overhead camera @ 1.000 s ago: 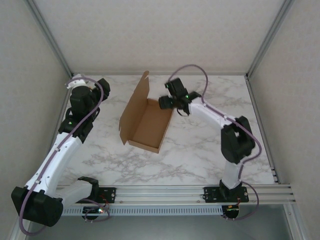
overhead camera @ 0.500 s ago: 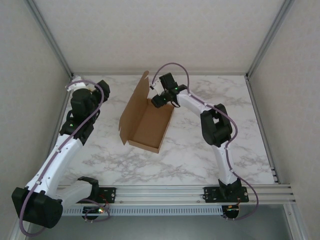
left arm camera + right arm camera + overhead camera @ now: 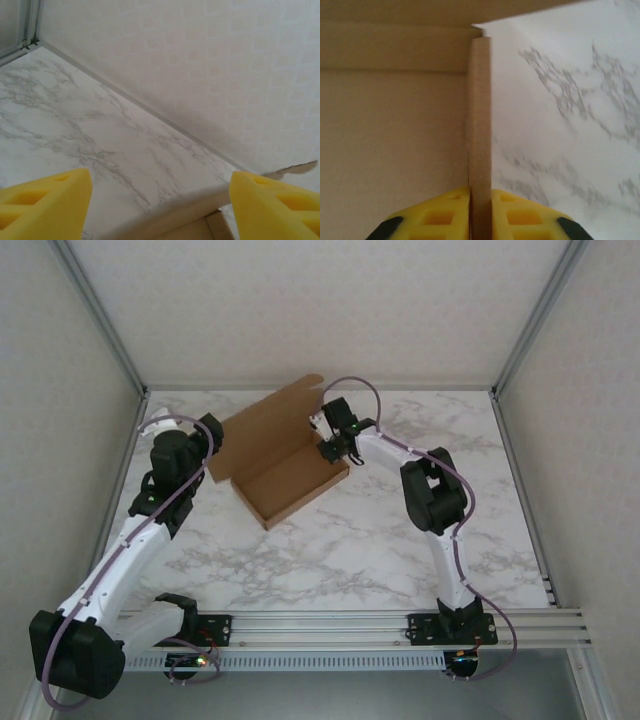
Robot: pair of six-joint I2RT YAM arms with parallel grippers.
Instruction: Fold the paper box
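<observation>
**Top and wrist views of the folding cell.** We see the paper box lying as an open, shallow tray on the marble table, its lid raised and leaning away from the arm bases. The right gripper is closed on the box. In its own wrist view the two yellow fingers press from either side on the top edge of one side wall, with no gap left between pads and cardboard. Ahead of these fingers the gripped wall runs straight to a corner, where it meets a second wall of the tray. To the left of the fingers lies the brown floor of the tray, and to their right lies bare table. The left gripper stands just beside the lid's end on the far side of the box from the right gripper. From above we cannot tell whether it touches the cardboard. In the left wrist view its fingertips are spread wide apart and hold nothing. Low between them a strip of cardboard edge crosses the view. Ahead of them the table stretches to the pale enclosure panel. The box thus sits between the two tools, held by the right one alone.
</observation>
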